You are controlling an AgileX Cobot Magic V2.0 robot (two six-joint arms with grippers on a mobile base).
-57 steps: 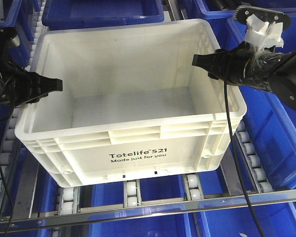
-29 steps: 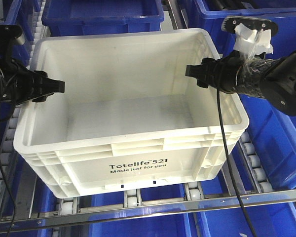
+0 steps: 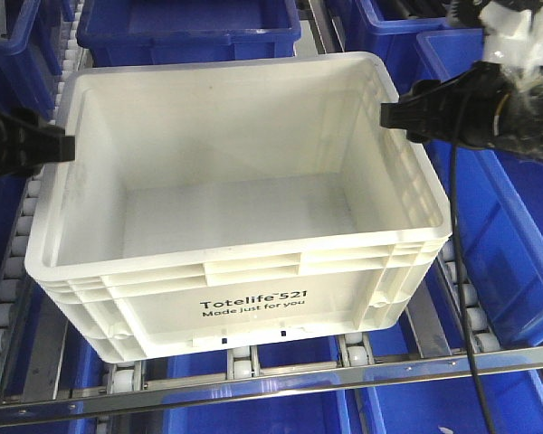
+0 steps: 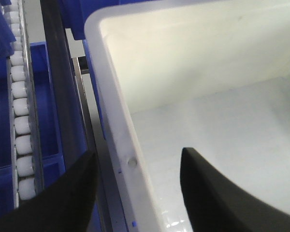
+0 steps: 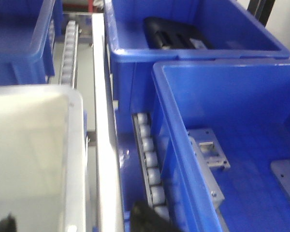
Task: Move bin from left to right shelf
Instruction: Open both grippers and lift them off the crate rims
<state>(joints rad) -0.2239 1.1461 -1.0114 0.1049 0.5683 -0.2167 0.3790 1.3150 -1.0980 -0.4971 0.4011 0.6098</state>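
The white bin (image 3: 244, 298), marked "Totelife 521", stands empty on the roller shelf. My left gripper (image 3: 61, 145) is at its left rim. In the left wrist view the gripper (image 4: 137, 153) is open, one black finger (image 4: 67, 198) outside the wall and one inside, with the rim (image 4: 121, 140) between them and not touched. My right gripper (image 3: 391, 116) is at the right rim. In the right wrist view the gripper (image 5: 75, 223) is open; only its fingertips show at the bottom edge, either side of the bin's wall (image 5: 77, 145).
Blue bins surround the white one: behind (image 3: 190, 27), right (image 3: 516, 235) and back right, which holds a black object (image 5: 174, 34). Rollers (image 5: 147, 154) and a pale rail (image 5: 105, 121) run between bin and right blue bin. A metal bar (image 3: 271, 384) crosses the front.
The bin shifted slightly and settled on the rollers, then stayed still. Both grippers drew outward from over the bin's inside to its side rims, left one leftward, right one rightward.
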